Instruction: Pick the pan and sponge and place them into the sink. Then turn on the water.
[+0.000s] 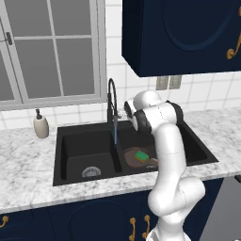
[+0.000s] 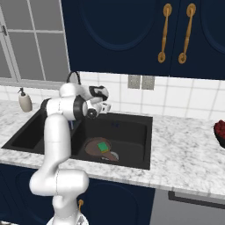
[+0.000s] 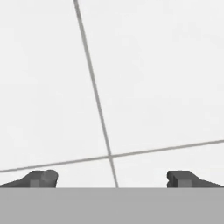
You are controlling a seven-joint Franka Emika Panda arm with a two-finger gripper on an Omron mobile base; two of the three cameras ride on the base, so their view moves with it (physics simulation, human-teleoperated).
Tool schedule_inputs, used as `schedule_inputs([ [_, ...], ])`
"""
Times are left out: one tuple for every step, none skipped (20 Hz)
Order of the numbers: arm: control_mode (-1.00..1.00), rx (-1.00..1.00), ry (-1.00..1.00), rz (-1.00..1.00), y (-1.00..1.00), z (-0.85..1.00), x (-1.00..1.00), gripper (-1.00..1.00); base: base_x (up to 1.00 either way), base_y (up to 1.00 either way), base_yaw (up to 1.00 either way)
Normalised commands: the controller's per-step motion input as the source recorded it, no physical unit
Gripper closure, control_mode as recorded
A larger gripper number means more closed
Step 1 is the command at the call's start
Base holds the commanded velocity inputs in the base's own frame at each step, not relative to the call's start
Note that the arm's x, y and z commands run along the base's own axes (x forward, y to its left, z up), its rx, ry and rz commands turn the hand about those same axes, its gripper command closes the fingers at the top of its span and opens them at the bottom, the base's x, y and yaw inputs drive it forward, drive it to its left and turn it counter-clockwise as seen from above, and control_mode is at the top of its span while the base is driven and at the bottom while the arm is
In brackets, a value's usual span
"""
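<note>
The black double-basin sink (image 1: pixel 84 147) (image 2: pixel 132 134) is set in the marble counter. In its right basin lies the reddish-brown pan (image 1: pixel 133 158) (image 2: pixel 92 147), and the green sponge (image 1: pixel 141 155) (image 2: pixel 103 146) rests inside the pan. A thin blue stream of water (image 1: pixel 116 135) falls from the black gooseneck faucet (image 1: pixel 111 99) (image 2: pixel 74 75) near the centre divider. My gripper (image 2: pixel 107 102) (image 3: pixel 111 178) hovers above the sink's back edge, just right of the faucet. It points at the white wall tiles, is open, and has nothing between its fingertips (image 3: pixel 43 178).
A beige soap dispenser (image 1: pixel 41 126) (image 2: pixel 24 102) stands on the counter left of the sink, below the window. Dark blue upper cabinets (image 1: pixel 183 37) hang overhead. A dark red object (image 2: pixel 219 132) sits at the counter's far right edge. An outlet plate (image 2: pixel 141 81) is on the wall.
</note>
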Motion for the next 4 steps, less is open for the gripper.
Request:
schedule_inputs([
  [-1.0,0.09,0.05,0.0,-1.0,-0.12,0.0,-1.0,0.0,0.0,0.0],
  [-1.0,0.1,0.04,0.0,-1.0,-0.14,0.0,-1.0,0.0,0.0,0.0],
  [-1.0,0.11,0.04,0.0,-1.0,-0.16,0.0,-1.0,0.0,0.0,0.0],
  [-1.0,0.13,0.03,0.0,-1.0,-0.21,-0.02,-1.0,0.0,0.0,0.0],
])
